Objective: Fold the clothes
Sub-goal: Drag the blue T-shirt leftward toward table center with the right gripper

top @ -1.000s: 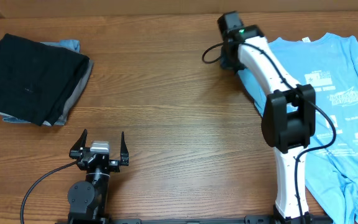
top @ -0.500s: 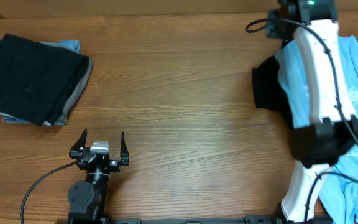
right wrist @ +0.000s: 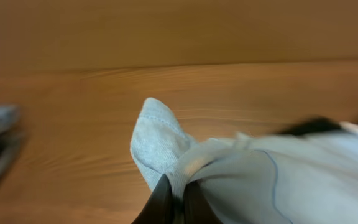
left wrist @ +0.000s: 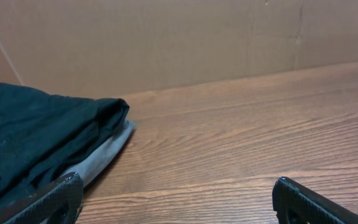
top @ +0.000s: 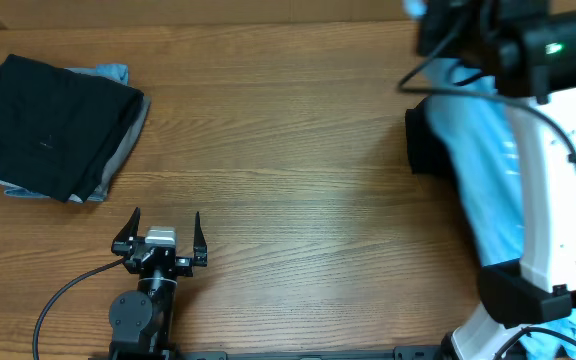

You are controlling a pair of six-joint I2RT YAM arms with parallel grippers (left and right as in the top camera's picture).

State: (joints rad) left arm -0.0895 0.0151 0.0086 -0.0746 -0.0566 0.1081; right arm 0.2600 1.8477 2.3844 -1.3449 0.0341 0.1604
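**Overhead.** The light blue T-shirt (top: 478,180) is seen at the right of the counter (top: 298,150). It is drawn into a long rumpled strip running far to near and is partly hidden by the right arm (top: 553,190). A black garment (top: 423,145) shows from under its left edge. The right hand cannot be made out here, as the far end of the arm is blurred. A folded pile (top: 53,125), black on top with grey and blue edges, is noted at the far left. The left hand (top: 163,228) sits near the front edge with jaws spread wide and nothing between them.

**Left wrist.** Both fingers (left wrist: 48,199) are seen well apart over bare counter. The folded pile (left wrist: 36,137) lies ahead to the left, untouched.

**Right wrist.** The right hand (right wrist: 174,202) is pinched tight on a fold of the light blue T-shirt (right wrist: 160,143). The fold is apparently raised above the counter, and the view is blurred.

**Handling, as judged.** The shirt is taken to be light, limp and stretchy, so sagging and bunching are expected from a single pinch. A hold is best taken at the hem, shoulder seam or collar, where doubled cloth is less likely to slip. Two holds are advised so that it can be spread flat.
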